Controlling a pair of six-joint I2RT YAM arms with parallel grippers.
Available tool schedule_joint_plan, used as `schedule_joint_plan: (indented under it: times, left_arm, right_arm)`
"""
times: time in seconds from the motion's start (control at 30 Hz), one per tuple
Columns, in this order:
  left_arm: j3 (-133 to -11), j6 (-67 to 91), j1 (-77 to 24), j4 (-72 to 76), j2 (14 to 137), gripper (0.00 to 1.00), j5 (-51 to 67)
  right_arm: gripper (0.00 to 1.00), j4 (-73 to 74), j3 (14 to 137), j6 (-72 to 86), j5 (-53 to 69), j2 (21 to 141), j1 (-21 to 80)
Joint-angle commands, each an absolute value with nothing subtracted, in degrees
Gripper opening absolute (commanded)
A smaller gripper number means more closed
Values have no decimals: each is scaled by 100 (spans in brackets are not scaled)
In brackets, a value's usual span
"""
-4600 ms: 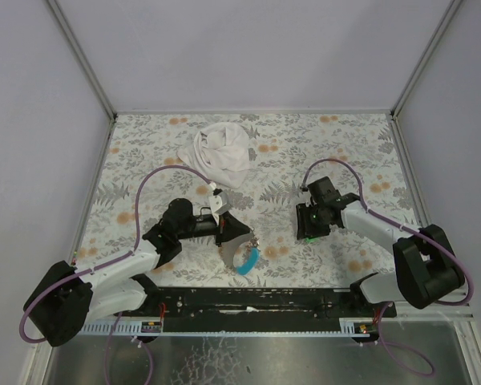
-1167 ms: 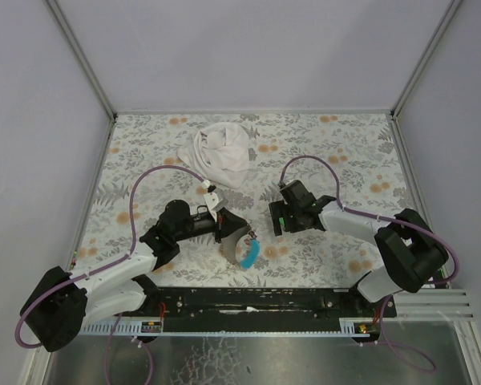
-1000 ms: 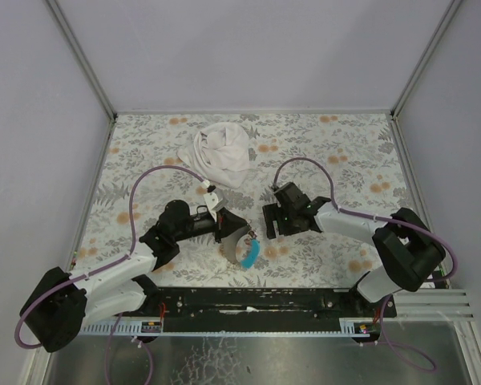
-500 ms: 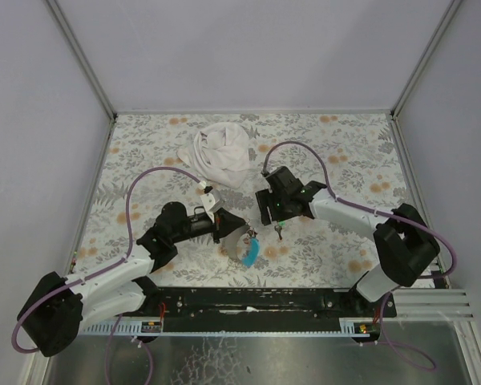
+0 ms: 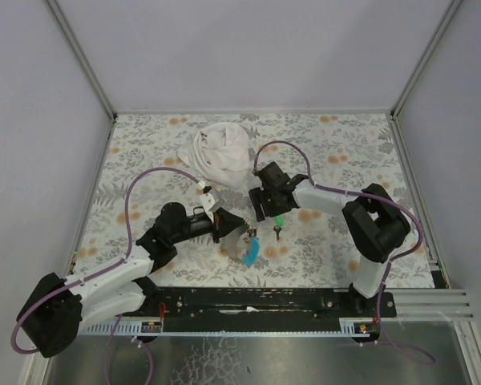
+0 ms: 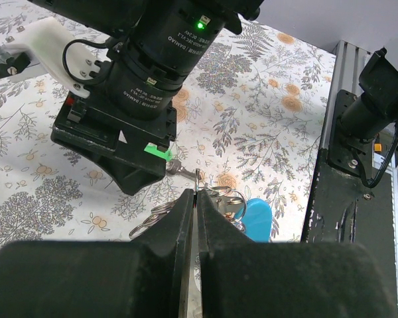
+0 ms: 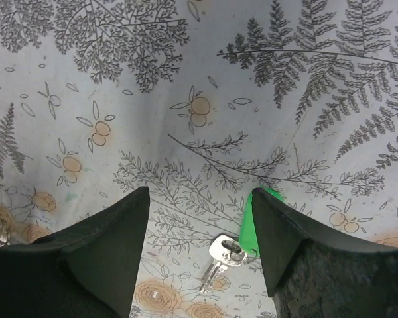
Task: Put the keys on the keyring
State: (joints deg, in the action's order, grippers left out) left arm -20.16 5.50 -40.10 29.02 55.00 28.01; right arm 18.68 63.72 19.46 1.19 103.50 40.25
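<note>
My left gripper is shut on the thin metal ring of the keyring. More rings and the light-blue piece hang just beyond its fingertips. My right gripper is open, pointing down close to the right of the left gripper. A small silver key with a green head lies on the table between its fingers, against the right finger. No red or yellow key shows.
A crumpled white cloth lies at the back, behind both grippers. The floral table cover ends at grey walls on three sides. A black rail runs along the near edge, also in the left wrist view.
My right gripper has swung left and slightly back, close to the left gripper, bringing the green key with it. The left gripper has stayed put on the ring.
</note>
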Motion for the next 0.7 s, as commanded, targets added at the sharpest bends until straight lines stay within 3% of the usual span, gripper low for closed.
schedule_joint_plan:
  times: [0.0,0.67]
  left_arm:
    - [-1984,563,-4021,3121,5414,0,2744]
    - [-2034,589,-4025,3179,5614,0,2886]
  right_arm:
    - [70,1752,6395,2116,101,10354,3839]
    - [70,2206,4997,2807,-193,8850,3428]
